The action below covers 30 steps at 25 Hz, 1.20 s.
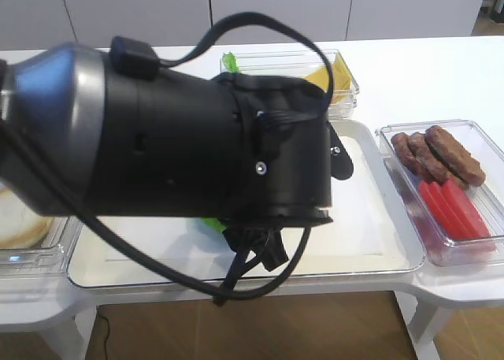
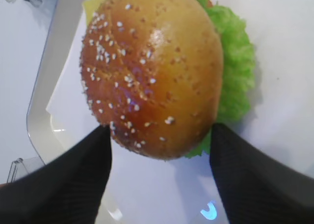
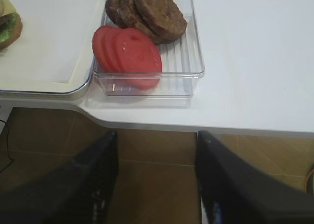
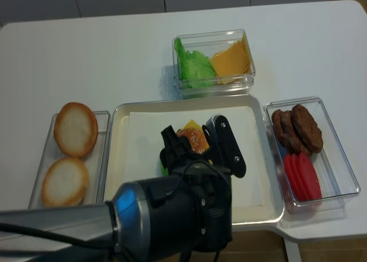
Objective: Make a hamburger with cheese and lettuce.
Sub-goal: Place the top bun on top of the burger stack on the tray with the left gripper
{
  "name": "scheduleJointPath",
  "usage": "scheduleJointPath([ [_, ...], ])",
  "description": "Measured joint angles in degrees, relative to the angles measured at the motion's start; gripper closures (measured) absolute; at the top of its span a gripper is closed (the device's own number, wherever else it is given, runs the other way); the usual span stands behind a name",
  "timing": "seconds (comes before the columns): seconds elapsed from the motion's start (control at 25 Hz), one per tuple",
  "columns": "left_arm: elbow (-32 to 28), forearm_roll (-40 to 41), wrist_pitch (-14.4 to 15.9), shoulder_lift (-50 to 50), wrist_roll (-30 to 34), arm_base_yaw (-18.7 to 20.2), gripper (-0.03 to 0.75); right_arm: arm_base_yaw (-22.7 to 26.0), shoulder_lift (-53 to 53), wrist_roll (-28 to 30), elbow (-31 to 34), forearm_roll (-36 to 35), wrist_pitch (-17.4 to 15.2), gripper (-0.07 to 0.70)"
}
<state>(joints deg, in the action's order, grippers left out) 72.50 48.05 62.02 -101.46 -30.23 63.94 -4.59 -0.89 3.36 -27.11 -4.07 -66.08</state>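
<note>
Tomato slices point(image 3: 128, 56) – spare patties point(image 3: 147, 11) – bun halves point(image 4: 70, 153)

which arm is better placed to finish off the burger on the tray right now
Left. Its hand hangs open right over the hamburger, one finger on each side of the bun top. The right hand is off the table edge, near the tomato slices.

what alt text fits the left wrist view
A sesame-seeded bun top caps the hamburger, lettuce frilling out on its right, on a white tray. The left end effector stands open, one dark finger at each lower corner.
</note>
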Motion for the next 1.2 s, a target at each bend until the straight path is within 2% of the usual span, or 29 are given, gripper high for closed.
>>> scheduleJointPath([
  [0.24,0.0,1.3,-0.4,0.0,-1.1,0.0,0.256,0.0,0.0,0.0,0.0,0.0,0.0,0.244],
  [0.48,0.0,1.8,-2.1,-0.4,-2.6,0.0,0.256,0.0,0.0,0.0,0.0,0.0,0.0,0.244],
  [1.2,0.0,4.6,-0.2,-2.1,-2.8,0.0,0.256,0.0,0.0,0.0,0.0,0.0,0.0,0.244],
])
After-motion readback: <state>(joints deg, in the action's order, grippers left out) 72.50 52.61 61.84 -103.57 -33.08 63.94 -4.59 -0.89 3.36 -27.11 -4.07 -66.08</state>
